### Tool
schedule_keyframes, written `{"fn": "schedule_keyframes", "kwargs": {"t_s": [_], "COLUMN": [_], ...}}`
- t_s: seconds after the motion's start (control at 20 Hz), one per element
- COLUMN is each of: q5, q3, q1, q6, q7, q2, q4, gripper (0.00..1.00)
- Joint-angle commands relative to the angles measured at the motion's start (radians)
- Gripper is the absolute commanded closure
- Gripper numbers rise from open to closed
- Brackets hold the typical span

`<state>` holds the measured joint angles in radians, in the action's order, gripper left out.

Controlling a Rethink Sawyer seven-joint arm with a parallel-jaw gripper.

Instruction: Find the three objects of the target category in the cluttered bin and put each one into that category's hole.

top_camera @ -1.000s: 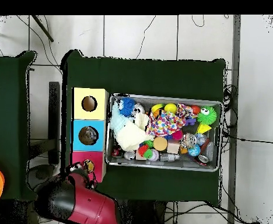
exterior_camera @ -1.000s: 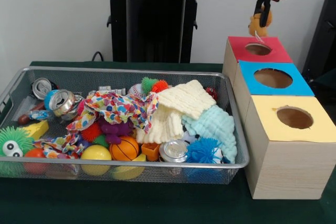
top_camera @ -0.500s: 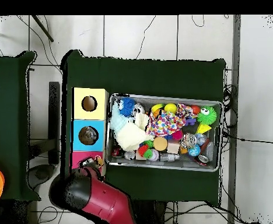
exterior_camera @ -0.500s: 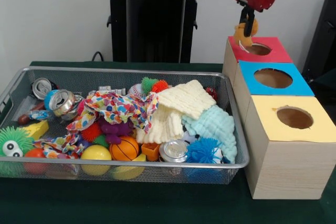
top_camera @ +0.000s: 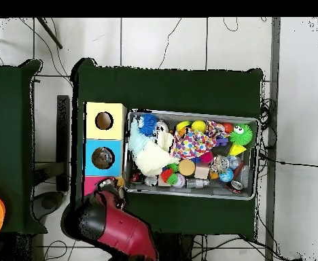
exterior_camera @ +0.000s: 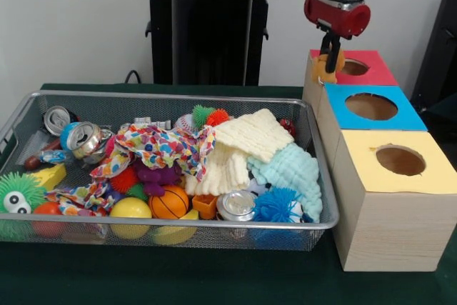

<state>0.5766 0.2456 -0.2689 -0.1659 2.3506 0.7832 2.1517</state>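
Observation:
My gripper [exterior_camera: 330, 57] hangs over the left rim of the red-topped box [exterior_camera: 373, 71], shut on a small orange-yellow plush toy [exterior_camera: 325, 71]. The toy dangles beside the red box's hole [exterior_camera: 354, 67], over the box's left edge rather than the opening. In the overhead view the red arm covers most of the red box [top_camera: 90, 181], and the gripper [top_camera: 114, 185] sits at the corner toward the bin. The wire bin [exterior_camera: 21, 116] holds the clutter: cans, balls, spiky toys and cloths.
A blue-topped box [exterior_camera: 371, 107] and a yellow-topped box [exterior_camera: 401, 161], each with a round hole, stand in line with the red one beside the bin. A cream cloth [exterior_camera: 239, 148], a mint cloth [exterior_camera: 293, 171] and a patterned cloth [exterior_camera: 161, 146] cover part of the bin's contents.
The gripper, carrying the plush toy, has dropped lower and shifted left in the front view, from above the red box's hole to its left rim near the bin.

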Motion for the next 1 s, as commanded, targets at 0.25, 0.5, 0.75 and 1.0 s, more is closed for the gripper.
{"fn": "schedule_keyframes", "kwargs": {"t_s": [0.25, 0.5, 0.75, 1.0], "q5": [-0.003, 0.005, 0.009, 0.02], "q3": [-0.097, -0.044, -0.019, -0.041], "q1": [-0.034, -0.091, -0.11, -0.098], "q6": [0.004, -0.068, -0.1, -0.07], "q7": [0.171, 0.193, 0.195, 0.189], "q2": [-0.045, -0.028, -0.026, -0.038], "q4": [0.027, 0.005, -0.01, -0.005], "gripper": [1.0, 1.0, 1.0, 1.0]}}
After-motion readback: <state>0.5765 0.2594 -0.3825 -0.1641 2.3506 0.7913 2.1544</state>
